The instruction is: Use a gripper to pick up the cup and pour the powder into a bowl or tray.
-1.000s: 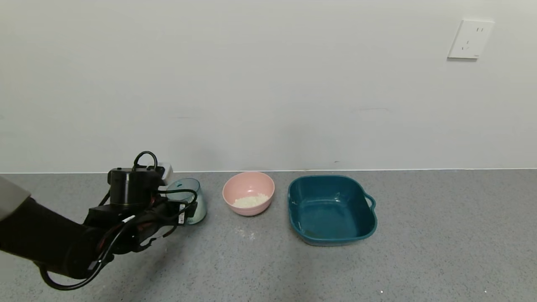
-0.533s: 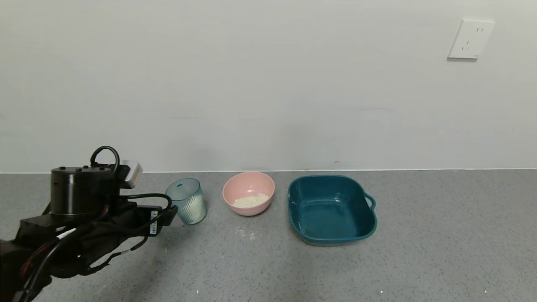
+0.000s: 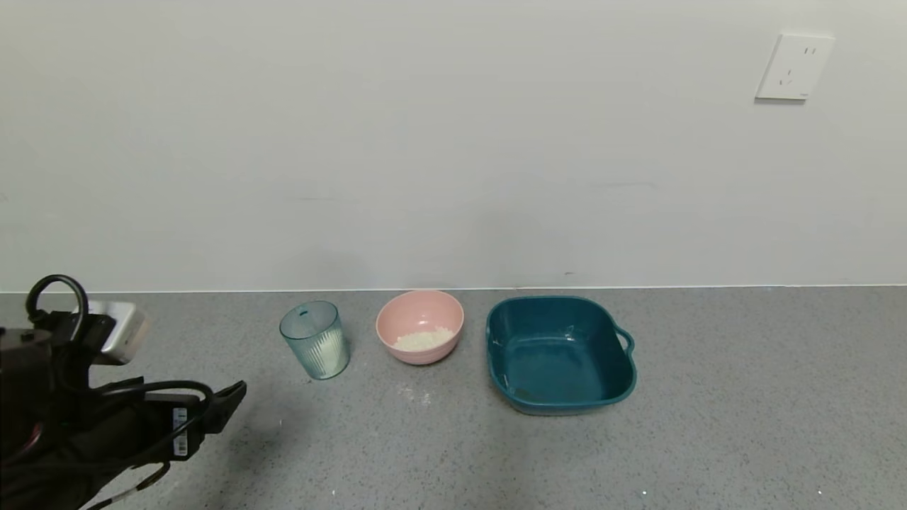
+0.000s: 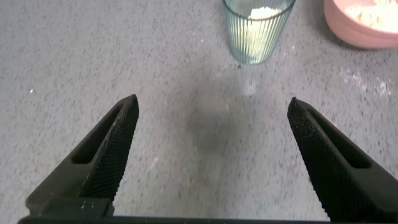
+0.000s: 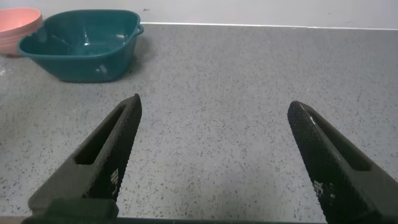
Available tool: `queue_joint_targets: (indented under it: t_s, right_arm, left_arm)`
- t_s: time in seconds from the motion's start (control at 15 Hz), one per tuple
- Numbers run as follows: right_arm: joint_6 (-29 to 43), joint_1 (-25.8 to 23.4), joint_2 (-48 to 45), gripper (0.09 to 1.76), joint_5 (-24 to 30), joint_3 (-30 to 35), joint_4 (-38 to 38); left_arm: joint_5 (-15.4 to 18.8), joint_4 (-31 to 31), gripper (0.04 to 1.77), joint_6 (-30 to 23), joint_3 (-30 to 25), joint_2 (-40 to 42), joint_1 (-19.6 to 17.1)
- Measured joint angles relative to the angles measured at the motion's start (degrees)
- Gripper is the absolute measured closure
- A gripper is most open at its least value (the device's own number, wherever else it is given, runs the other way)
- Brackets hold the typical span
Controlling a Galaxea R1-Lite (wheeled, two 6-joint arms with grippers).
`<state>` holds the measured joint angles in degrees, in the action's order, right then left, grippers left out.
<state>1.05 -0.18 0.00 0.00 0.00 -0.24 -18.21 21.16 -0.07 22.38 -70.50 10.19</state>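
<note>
Left claw [image 4: 211, 146] spread wide, empty, raised over the near left of the counter [image 3: 708, 425], well apart from the cup [image 3: 315, 340]. Cup stands upright left of the pink bowl [image 3: 420, 326], which holds powder [image 3: 423, 340]; some residue shows in the cup. Right claw [image 5: 214, 152] open too, idle, right of the teal tray [image 3: 560, 354]. Pour looks done.

3 items in a row on the counter [image 3: 744, 425] near the wall [image 3: 453, 142]: cup [image 3: 315, 339] leftmost, bowl [image 3: 419, 326] just right of it, tray [image 3: 560, 353] right of bowl. Powder [image 3: 423, 340] in bowl. Left gripper [image 3: 212, 411] left of and in front of cup, apart.
</note>
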Motion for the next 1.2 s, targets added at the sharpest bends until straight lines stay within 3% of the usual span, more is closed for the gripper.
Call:
queue_joint_targets:
  t_s: [0.93,1.2]
  right_arm:
    - [0.0,0.0,0.0,0.14,0.0,0.0,0.0]
    - [0.0,0.0,0.0,0.14,0.0,0.0,0.0]
  left_arm:
    - [0.2,-32.4,0.09,0.0,-1.2,35.9,-0.2]
    - [0.7,-36.8,0.09,0.6,-1.2,43.3,-5.4]
